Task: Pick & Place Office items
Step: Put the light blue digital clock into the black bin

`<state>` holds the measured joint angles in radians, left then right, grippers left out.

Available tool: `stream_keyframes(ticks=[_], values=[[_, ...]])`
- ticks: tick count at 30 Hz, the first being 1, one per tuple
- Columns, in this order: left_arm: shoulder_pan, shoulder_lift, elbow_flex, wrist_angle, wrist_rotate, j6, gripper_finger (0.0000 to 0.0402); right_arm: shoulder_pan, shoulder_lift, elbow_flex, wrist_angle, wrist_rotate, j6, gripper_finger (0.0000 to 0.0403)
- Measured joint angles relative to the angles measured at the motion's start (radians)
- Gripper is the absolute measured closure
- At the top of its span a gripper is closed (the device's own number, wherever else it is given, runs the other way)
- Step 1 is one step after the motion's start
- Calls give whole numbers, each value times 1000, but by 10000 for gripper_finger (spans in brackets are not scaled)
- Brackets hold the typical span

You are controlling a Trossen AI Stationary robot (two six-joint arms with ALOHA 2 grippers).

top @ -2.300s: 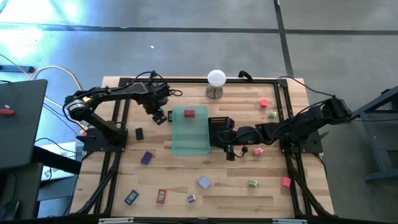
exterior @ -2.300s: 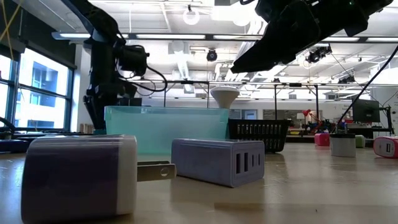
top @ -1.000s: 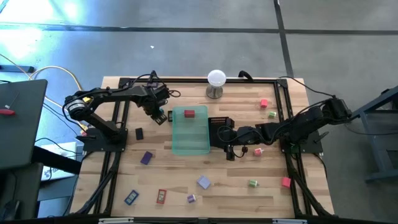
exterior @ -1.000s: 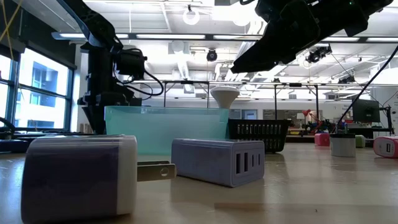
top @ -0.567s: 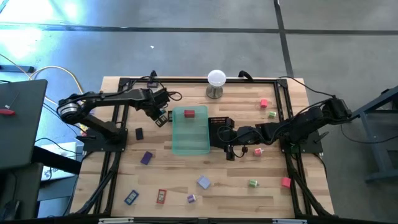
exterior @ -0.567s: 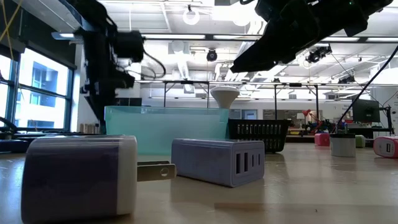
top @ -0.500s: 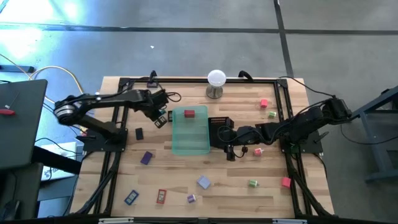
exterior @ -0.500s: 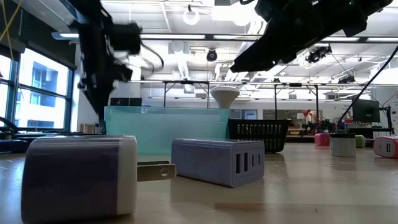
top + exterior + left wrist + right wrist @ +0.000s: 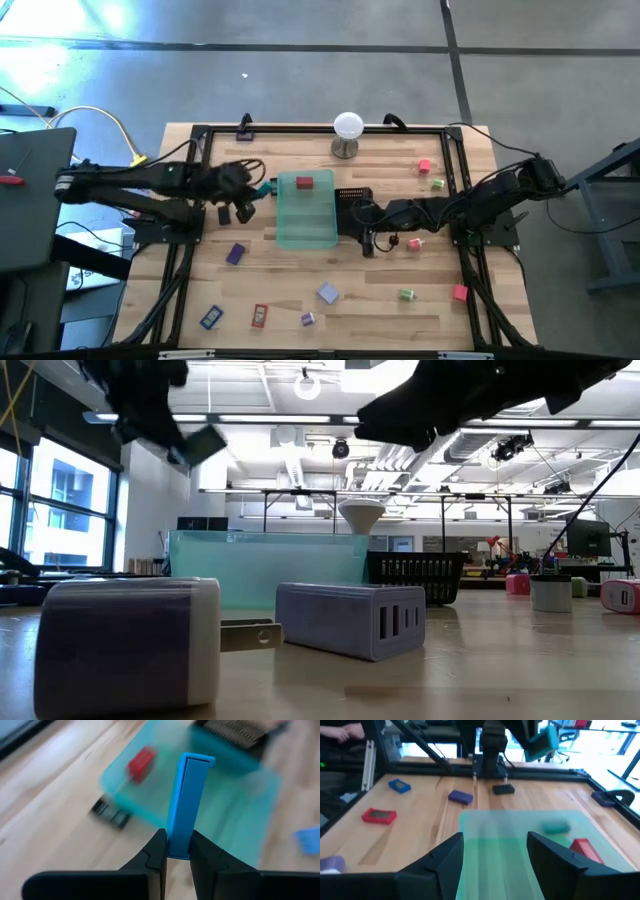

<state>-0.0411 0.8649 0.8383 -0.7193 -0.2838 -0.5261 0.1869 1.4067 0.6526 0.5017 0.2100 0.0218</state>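
Now my left gripper (image 9: 178,851) is clamped on a flat blue item (image 9: 188,802), which stands up edge-on between the fingers. On the high view the left arm is pulled back and stretched out high toward the left edge of the table (image 9: 380,300), with the gripper just left of the green tray (image 9: 306,222); a second ago it reached in from farther back, closer to the tray's far left corner. On the low view the arm has swung up and to the left since then, and I see it only as a dark blur at the top left, so I cannot read its exact height there.

From the left wrist I look past the blue item at the green tray, where a red item (image 9: 140,761) lies near one end, and a black item (image 9: 109,813) sits on the wood just beside the tray. The black mesh tray (image 9: 354,197) sits against the green tray's right side.

My right gripper (image 9: 495,851) hangs with its fingers apart and nothing between them, at the right edge of the green tray, where it was before; the arm looks slightly shifted. Loose items lie well apart on the wood: a purple block (image 9: 236,253), a blue one (image 9: 211,317), a red one (image 9: 259,316), a pink one (image 9: 459,292)
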Motion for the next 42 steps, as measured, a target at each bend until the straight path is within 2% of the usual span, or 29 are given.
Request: stream_keyframes(ticks=[5, 12, 18, 26, 34, 42], values=[[-144, 70, 0, 192, -37, 71, 355, 0, 0, 0, 20, 0, 0, 196], [-236, 297, 0, 516, -65, 225, 355, 0, 0, 0, 21, 0, 0, 196], [-214, 425, 0, 655, -35, 287, 355, 0, 0, 0, 40, -3, -20, 196], [-134, 540, 0, 857, 112, 290, 355, -12, 0, 0, 42, -3, -25, 196], [-101, 559, 0, 900, 116, 291, 355, -13, 0, 0, 33, -5, -26, 196], [-98, 629, -1, 1007, 117, 346, 355, -26, 0, -1, 33, -5, -25, 196]])
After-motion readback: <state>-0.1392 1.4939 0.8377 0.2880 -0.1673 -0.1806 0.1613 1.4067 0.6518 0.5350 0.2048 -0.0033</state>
